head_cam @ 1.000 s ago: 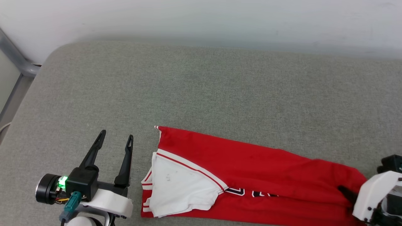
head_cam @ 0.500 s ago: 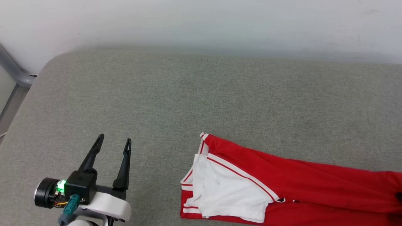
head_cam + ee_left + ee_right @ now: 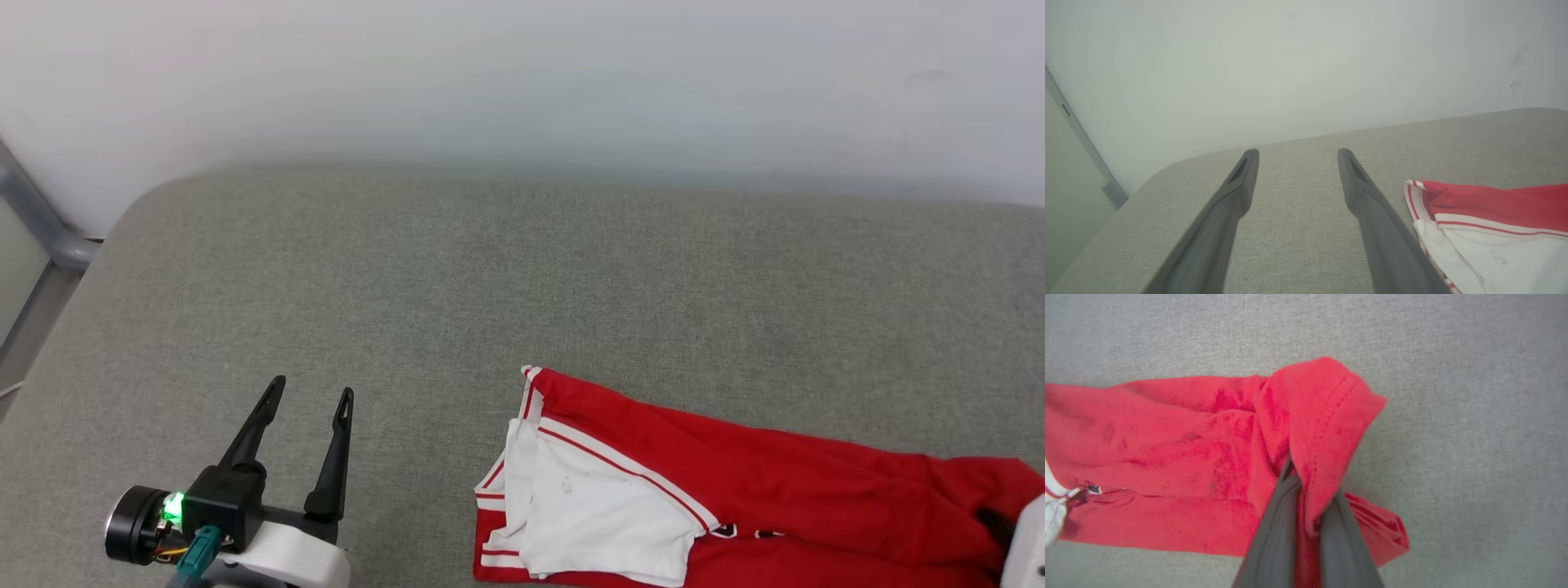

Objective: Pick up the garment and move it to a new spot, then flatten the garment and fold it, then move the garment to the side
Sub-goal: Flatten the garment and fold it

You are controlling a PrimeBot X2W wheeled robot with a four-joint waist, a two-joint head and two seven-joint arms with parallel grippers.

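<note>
Right wrist view has the right gripper [image 3: 1304,494] pinched tight on a bunched hem corner of the red basketball T-shirt with white short sleeves and striped trim [image 3: 1167,428]. Cloth sits between its jaws and folds over their tips. The rest of the shirt stretches away to the left of those jaws, lying on the grey woven cushion surface [image 3: 1474,416].

The left gripper [image 3: 313,388] hovers with its jaws spread wide and empty. The white sleeve [image 3: 604,523] lies to their right, well apart.

I judge this to be a folding step, with the shirt held by one end. The next move calls for the right jaws to lay the hem down and let go. This folds the held end left over the rest of the shirt.

The shirt's long axis runs from the right jaws to the sleeve end, which points toward the left jaws.
</note>
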